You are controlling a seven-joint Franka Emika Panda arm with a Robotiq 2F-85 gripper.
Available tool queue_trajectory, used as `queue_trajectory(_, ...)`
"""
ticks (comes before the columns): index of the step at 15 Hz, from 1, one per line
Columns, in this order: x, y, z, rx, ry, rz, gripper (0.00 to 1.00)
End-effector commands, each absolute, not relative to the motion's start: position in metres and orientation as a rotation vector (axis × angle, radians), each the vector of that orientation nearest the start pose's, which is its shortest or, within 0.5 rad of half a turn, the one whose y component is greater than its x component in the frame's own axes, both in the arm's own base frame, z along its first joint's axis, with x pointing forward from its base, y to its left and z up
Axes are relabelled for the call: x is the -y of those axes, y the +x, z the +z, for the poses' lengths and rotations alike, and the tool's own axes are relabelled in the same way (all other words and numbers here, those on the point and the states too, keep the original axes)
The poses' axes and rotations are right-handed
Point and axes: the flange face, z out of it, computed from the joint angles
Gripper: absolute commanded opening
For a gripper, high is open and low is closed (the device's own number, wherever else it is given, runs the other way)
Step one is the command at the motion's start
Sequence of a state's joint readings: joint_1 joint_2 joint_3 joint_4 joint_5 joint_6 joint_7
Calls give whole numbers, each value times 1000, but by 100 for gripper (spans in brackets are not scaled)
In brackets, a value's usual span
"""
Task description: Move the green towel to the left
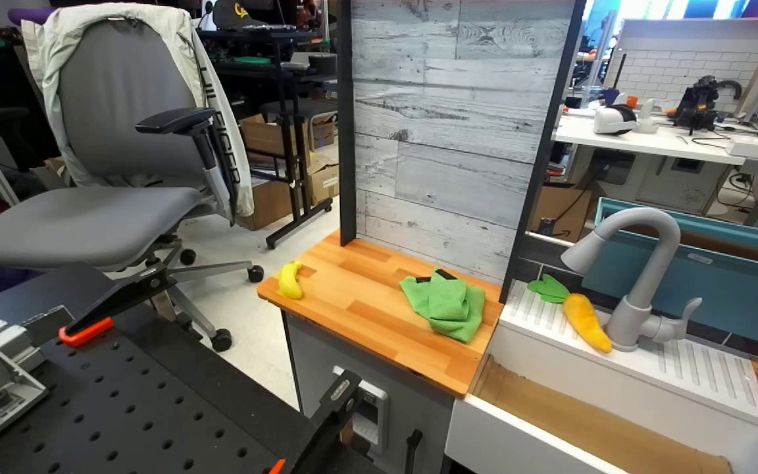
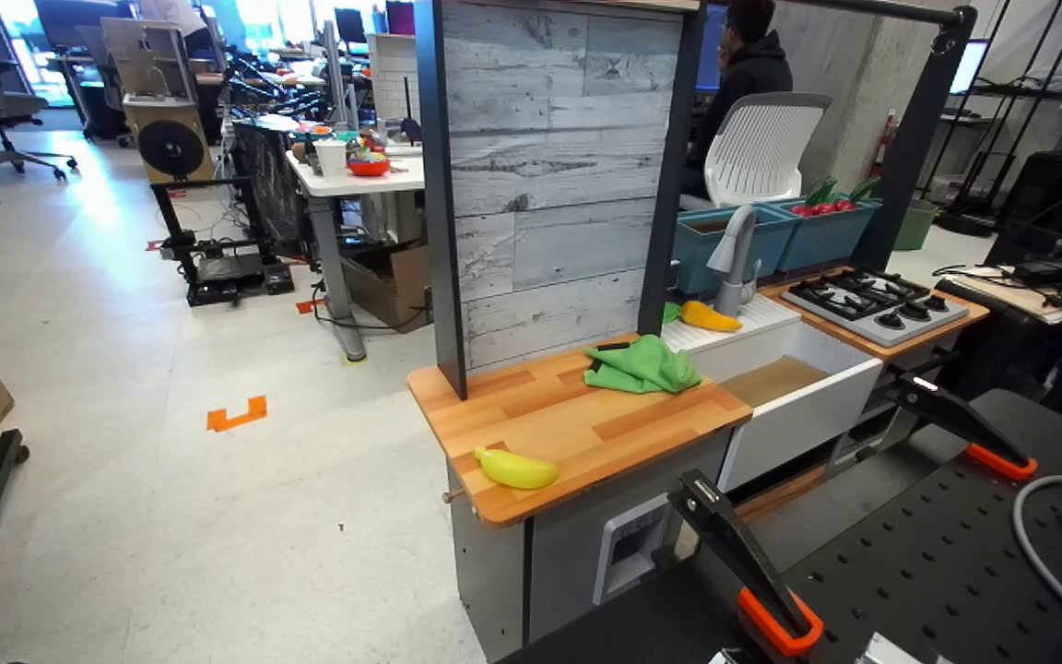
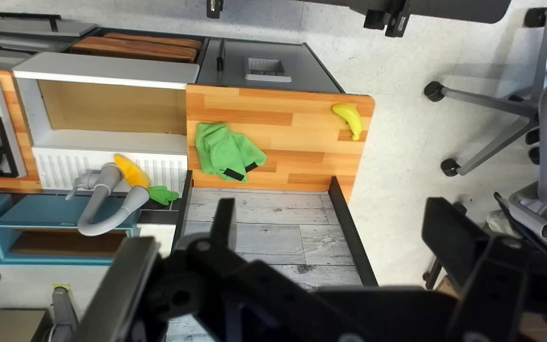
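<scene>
The green towel [image 3: 226,151] lies crumpled on the wooden countertop [image 3: 311,123], near the end beside the sink. It has black patches at one edge. The towel shows in both exterior views [image 1: 448,306] [image 2: 643,366], against the foot of the grey plank panel. My gripper [image 3: 329,209] shows only in the wrist view. Its two black fingers are wide apart with nothing between them. It is well above the counter and apart from the towel. The arm and gripper are out of view in both exterior views.
A yellow banana [image 1: 290,280] lies at the counter's outer end. The plank panel [image 1: 445,145] rises at the counter's back. A white sink [image 1: 550,395], grey faucet [image 1: 656,263] and orange carrot [image 1: 586,322] are beside it. A stove [image 2: 877,300] stands beyond. Clamps [image 2: 752,563] grip the black table.
</scene>
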State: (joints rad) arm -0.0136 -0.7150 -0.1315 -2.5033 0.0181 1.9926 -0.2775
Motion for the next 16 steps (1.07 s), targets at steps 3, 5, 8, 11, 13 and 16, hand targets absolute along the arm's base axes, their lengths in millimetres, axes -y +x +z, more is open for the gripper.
queue_trajectory(3,56,353,535,229,-3053,-331,100)
queue_trajectory(5,56,353,535,229,-3053,-331,100)
queue_trajectory(8,56,372,523,154,-3056,-372,100)
queue_trajectory(11,59,402,504,75,-3074,-402,100)
queue_trajectory(13,65,428,484,16,-3084,-412,100)
queue_trajectory(16,77,467,442,6,-3121,-336,100)
